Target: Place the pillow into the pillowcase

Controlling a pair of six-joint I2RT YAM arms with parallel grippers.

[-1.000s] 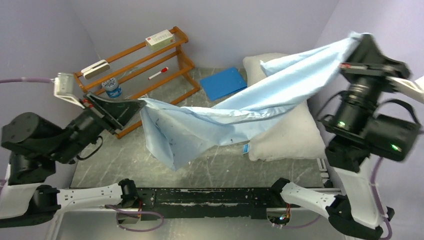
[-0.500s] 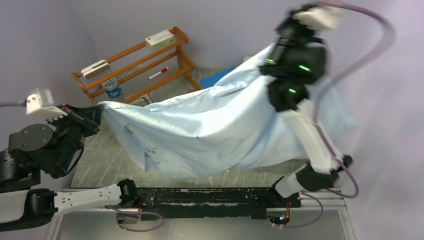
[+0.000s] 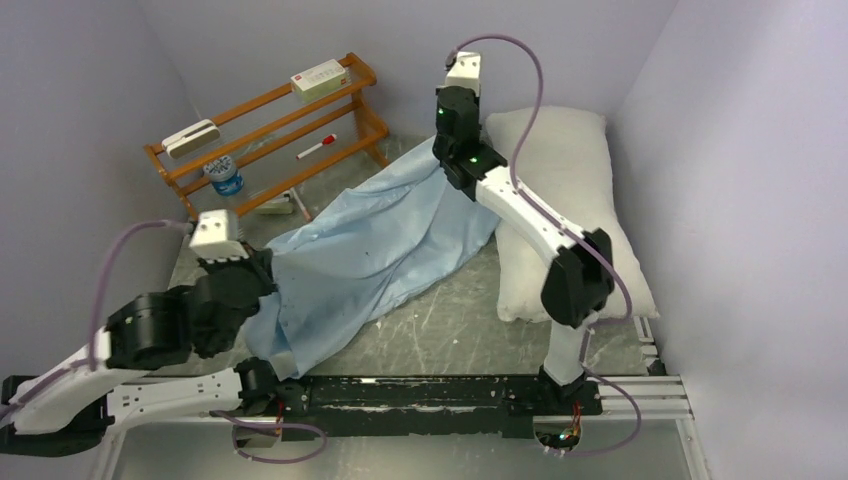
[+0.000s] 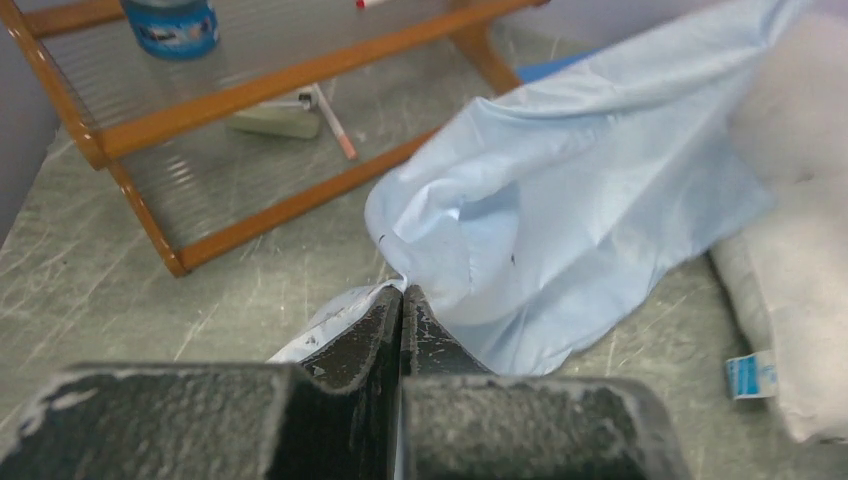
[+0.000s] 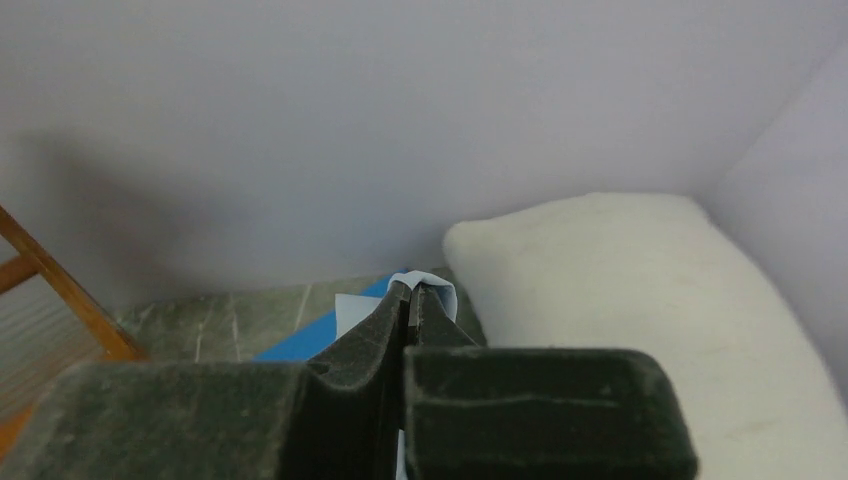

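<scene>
Pillowcase (image 3: 370,250), pale blue: draped from near-left to far-centre, left gripper (image 4: 402,300) and right gripper (image 5: 410,300) each pinching one end; pillow (image 3: 575,200) uncased just beside, at right; advisable to spread the mouth toward it.

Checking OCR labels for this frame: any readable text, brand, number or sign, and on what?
None legible.
White box on the rack: red print, too small to read.
Blue tub: label blurred.
Blue tag on the pillow: print blurred.
</scene>
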